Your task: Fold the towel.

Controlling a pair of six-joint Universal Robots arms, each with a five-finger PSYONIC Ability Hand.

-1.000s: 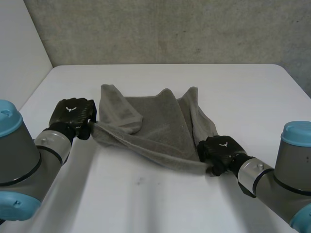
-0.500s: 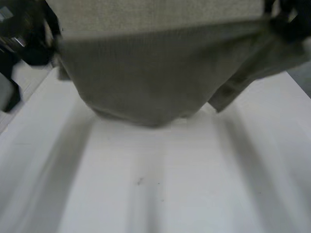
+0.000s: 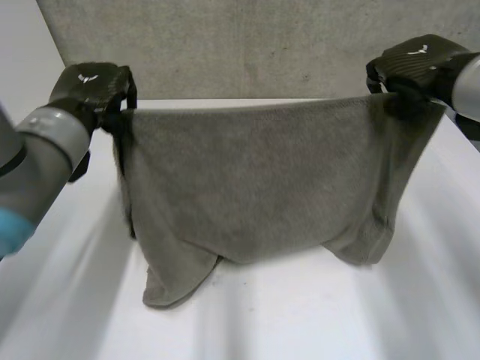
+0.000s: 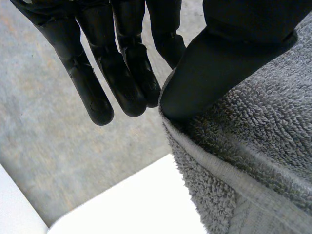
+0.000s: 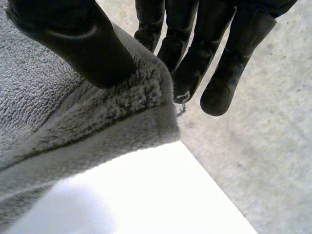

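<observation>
A grey towel [image 3: 255,187] hangs spread between the robot's two raised hands above the white table [image 3: 315,322], with a grey wall [image 3: 247,45] at the far side. The left hand [image 3: 90,84] pinches the towel's upper left corner, its thumb [image 4: 214,73] pressing the cloth against its fingers [image 4: 124,73]. The right hand [image 3: 414,66] grips the upper right corner the same way, thumb [image 5: 83,44] clamped on the hem. The top edge runs taut from hand to hand, while the two lower corners droop down to the tabletop, the left one lower and nearer.
</observation>
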